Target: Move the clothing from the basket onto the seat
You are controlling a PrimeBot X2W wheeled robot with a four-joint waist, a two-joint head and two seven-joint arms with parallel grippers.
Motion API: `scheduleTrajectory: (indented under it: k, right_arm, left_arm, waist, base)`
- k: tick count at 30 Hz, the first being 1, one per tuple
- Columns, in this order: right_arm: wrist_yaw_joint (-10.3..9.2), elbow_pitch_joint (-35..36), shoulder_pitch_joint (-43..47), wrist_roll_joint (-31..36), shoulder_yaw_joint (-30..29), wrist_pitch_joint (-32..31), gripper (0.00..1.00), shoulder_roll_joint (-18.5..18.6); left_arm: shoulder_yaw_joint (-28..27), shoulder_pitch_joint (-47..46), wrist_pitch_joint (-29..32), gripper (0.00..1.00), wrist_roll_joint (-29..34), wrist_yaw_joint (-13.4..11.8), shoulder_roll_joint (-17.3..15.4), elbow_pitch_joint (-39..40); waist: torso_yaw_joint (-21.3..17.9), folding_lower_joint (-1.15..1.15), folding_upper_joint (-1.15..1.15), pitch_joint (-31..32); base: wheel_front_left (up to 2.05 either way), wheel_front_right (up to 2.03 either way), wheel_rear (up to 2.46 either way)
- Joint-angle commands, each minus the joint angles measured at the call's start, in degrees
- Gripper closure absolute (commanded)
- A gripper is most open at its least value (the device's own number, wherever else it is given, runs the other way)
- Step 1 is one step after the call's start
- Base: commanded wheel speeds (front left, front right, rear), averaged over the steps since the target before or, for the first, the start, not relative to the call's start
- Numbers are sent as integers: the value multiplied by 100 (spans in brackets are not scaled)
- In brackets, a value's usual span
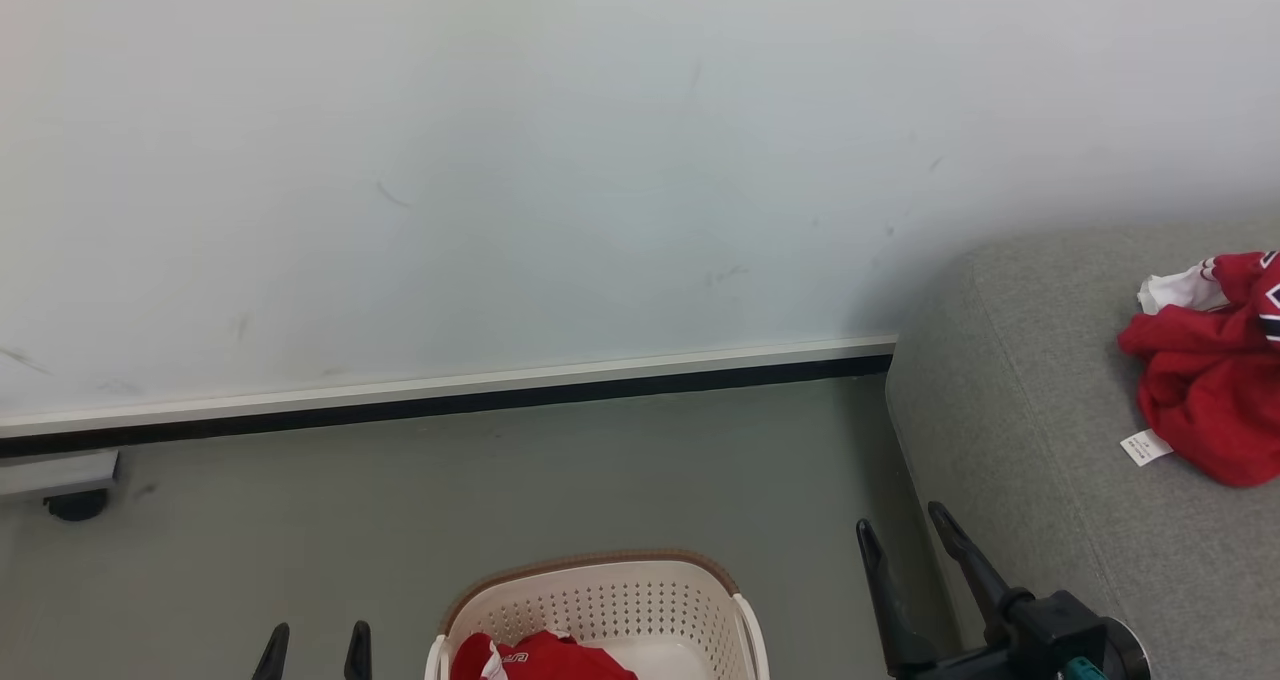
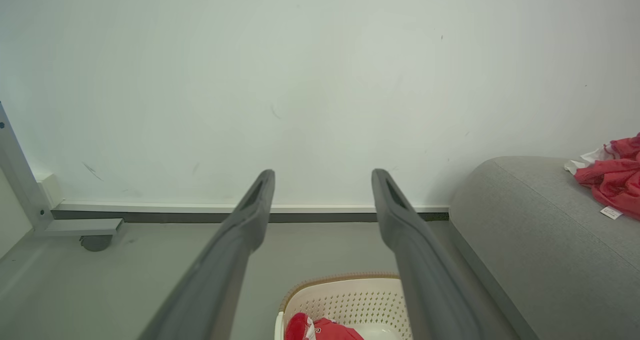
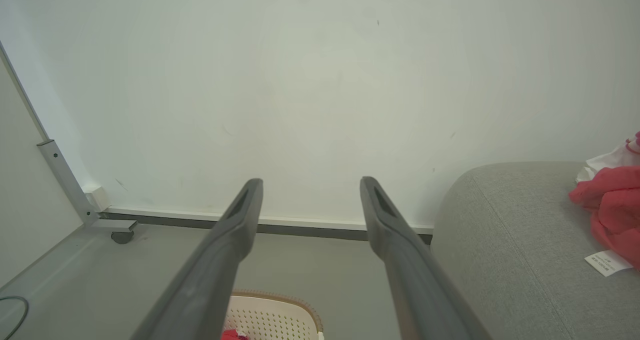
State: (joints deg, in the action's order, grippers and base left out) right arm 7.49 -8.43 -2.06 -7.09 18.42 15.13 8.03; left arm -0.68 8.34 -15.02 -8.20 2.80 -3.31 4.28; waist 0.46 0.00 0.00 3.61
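Note:
A cream basket (image 1: 610, 600) with a brown rim stands on the floor at the bottom centre, also seen as basket (image 2: 350, 300) and basket (image 3: 272, 317). Red clothing (image 1: 545, 658) with a white edge lies inside it. More red clothing (image 1: 1215, 370) with a white tag lies on the grey seat (image 1: 1040, 440) at the right. My left gripper (image 1: 314, 638) is open and empty to the left of the basket, shown wide apart as the left gripper (image 2: 322, 177). My right gripper (image 1: 902, 522) is open and empty between basket and seat, likewise spread as the right gripper (image 3: 310, 182).
A white wall with a dark skirting strip (image 1: 450, 400) runs behind the grey floor. A metal frame foot on a caster (image 1: 70, 490) sits at the far left by the wall.

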Motion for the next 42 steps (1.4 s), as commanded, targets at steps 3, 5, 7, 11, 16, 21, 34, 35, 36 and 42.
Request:
scheduleTrajectory:
  k: [3, 5, 7, 11, 16, 21, 34, 35, 36, 42]
  right_arm:
    - [0, 51, 101, 40, 6, 3, 0, -2]
    - [0, 66, 136, 51, -7, 3, 0, -9]
    - [0, 75, 153, 58, -29, 3, 0, -9]
    - [0, 76, 162, 68, -62, 3, 0, -22]
    - [0, 75, 167, 50, -86, 3, 0, -44]
    - [0, 78, 168, 19, -78, 3, 0, -50]
    - [0, 152, -144, 1, -136, 3, 0, 13]
    - [0, 167, -200, -1, -148, 3, 0, 18]
    - [0, 196, -254, -5, -151, 3, 0, 17]
    - [0, 433, -676, 51, -258, 3, 0, -21]
  left_arm:
    - [7, 91, -19, 0, 73, 9, 19, -6]
    - [23, 80, -19, 0, 95, 22, 27, -16]
    - [29, 67, -19, 0, 108, 32, 33, -20]
    - [47, 32, -19, 0, 148, 29, 38, -12]
    - [116, 26, -19, 0, 106, -26, 41, 13]
    - [173, 46, -20, 0, 107, -51, 42, 22]
    - [502, -285, -20, 0, -110, 222, 38, -707]
    - [550, -341, -20, 0, -125, 268, 39, -831]
    - [599, -405, -20, 0, -153, 287, 40, -949]
    - [984, -1068, -20, 0, -11, 446, -49, -1768]
  waist:
    - [-37, 0, 0, -5]
    - [-50, 0, 0, -1]
    - [-58, 0, 0, 3]
    - [-62, 0, 0, 15]
    - [-51, 0, 0, 34]
    - [-37, 0, 0, 48]
    - [-180, 0, 0, -285]
    - [-200, 0, 0, -348]
    - [-226, 0, 0, -421]
    - [-337, 0, 0, -1076]
  base:
    - [0, 0, 0]
    - [0, 0, 0]
    - [0, 0, 0]
    - [0, 0, 0]
    - [0, 0, 0]
    - [0, 0, 0]
    - [0, 0, 0]
    - [0, 0, 0]
    - [0, 0, 0]
    - [0, 0, 0]
